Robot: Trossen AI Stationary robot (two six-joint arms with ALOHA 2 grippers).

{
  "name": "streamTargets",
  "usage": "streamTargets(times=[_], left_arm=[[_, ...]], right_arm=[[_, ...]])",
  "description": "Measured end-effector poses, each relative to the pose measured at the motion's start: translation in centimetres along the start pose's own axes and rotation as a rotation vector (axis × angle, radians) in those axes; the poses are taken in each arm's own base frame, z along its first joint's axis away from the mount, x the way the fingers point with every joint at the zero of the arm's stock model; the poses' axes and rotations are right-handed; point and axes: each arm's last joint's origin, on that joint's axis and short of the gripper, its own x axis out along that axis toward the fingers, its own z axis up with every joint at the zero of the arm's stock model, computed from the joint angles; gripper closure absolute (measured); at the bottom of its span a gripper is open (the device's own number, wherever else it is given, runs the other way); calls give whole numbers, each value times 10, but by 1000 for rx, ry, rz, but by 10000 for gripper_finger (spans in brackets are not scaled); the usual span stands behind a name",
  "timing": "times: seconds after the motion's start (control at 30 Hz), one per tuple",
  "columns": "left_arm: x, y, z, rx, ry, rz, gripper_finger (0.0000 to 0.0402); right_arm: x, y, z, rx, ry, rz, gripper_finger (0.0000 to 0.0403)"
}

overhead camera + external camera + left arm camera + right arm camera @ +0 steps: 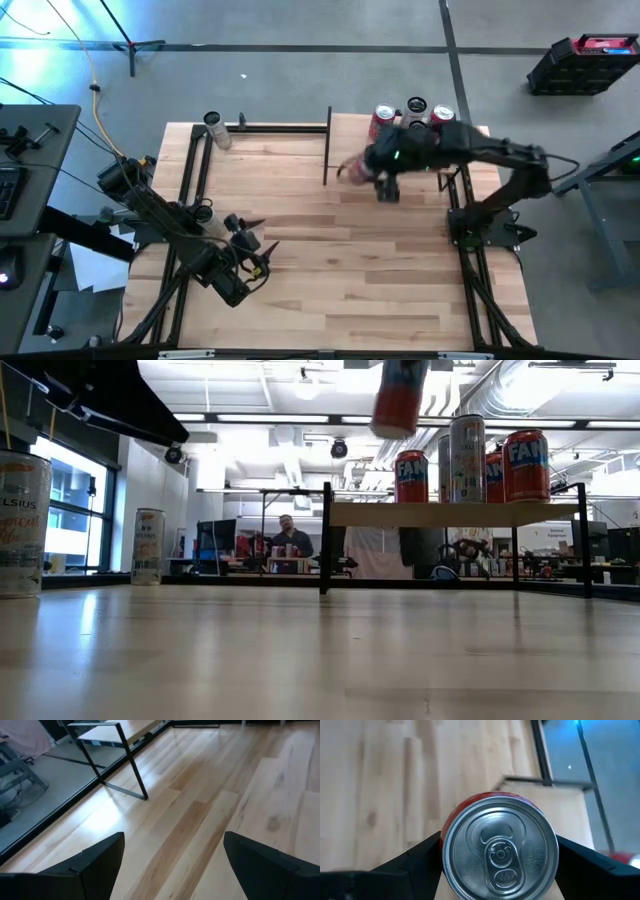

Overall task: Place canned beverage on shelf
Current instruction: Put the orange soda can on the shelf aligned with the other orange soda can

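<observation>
red can [500, 845] sits clamped between right gripper [499, 857] fingers above shelf [570, 812].

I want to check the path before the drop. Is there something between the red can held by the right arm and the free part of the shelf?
Nothing visible blocks it. The right gripper holds the red can above the shelf; the standing cans crowd the board's other end.
</observation>
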Motion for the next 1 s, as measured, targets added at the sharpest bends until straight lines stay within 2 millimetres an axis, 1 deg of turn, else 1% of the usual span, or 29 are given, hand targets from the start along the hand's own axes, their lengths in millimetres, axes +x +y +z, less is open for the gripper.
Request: streamTargets(times=[0.13, 0.23, 0.3, 0.53, 0.77, 1.0], left_arm=[[6, 2, 2, -19, 2, 23, 69], [11, 3, 4, -37, 5, 39, 69], [15, 4, 6, -46, 7, 52, 69], [27, 9, 10, -69, 24, 100, 69], [35, 12, 12, -75, 45, 121, 69], [38, 14, 13, -70, 49, 135, 69]], right_arm=[[6, -34, -27, 68, -23, 17, 102], [14, -49, -41, 88, -9, 24, 102], [19, -56, -45, 93, -9, 37, 102], [37, -65, -46, 41, 36, 57, 102], [41, -77, -55, 50, 103, -6, 102], [43, -82, -58, 73, 114, 19, 102]])
